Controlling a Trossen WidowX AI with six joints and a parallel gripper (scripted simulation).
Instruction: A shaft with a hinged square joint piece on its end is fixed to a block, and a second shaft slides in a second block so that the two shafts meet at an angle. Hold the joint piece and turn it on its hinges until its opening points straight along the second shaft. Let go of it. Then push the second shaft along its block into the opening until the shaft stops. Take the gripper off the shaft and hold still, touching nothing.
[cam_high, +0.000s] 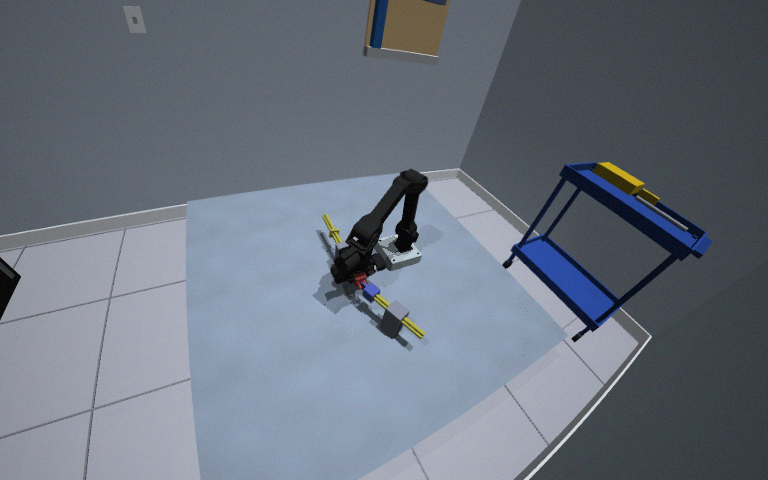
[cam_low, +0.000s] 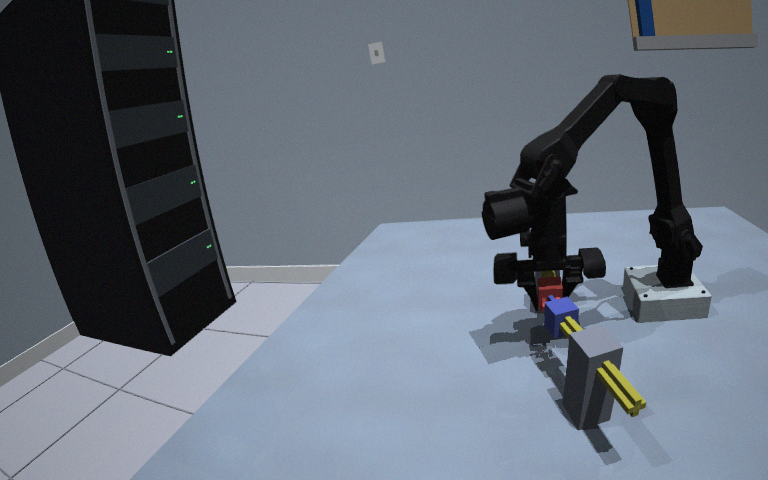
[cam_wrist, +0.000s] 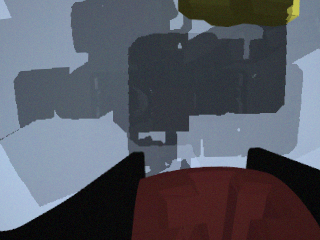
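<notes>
The red joint piece (cam_high: 360, 279) (cam_low: 549, 293) (cam_wrist: 215, 205) is hinged to the blue piece (cam_high: 370, 292) (cam_low: 561, 311) on the end of the first yellow shaft (cam_high: 414, 327) (cam_low: 620, 386), which runs through the front grey block (cam_high: 394, 320) (cam_low: 593, 345). The second yellow shaft (cam_high: 330, 224) (cam_low: 548, 273) lies behind; its near end (cam_wrist: 235, 12) shows at the top of the wrist view. The arm mostly hides its block. My gripper (cam_high: 359, 283) (cam_low: 550, 301) (cam_wrist: 196, 161) points down and is shut on the red joint piece, one finger on each side. The opening's exact direction is hidden.
The arm's pale base (cam_high: 400, 259) (cam_low: 673, 305) stands right of the gripper on the blue-grey mat (cam_high: 254, 367) (cam_low: 317, 396). A blue cart (cam_high: 572, 277) stands far right, and a black server rack (cam_low: 50, 169) stands at the left. A crossbar sits on the second shaft.
</notes>
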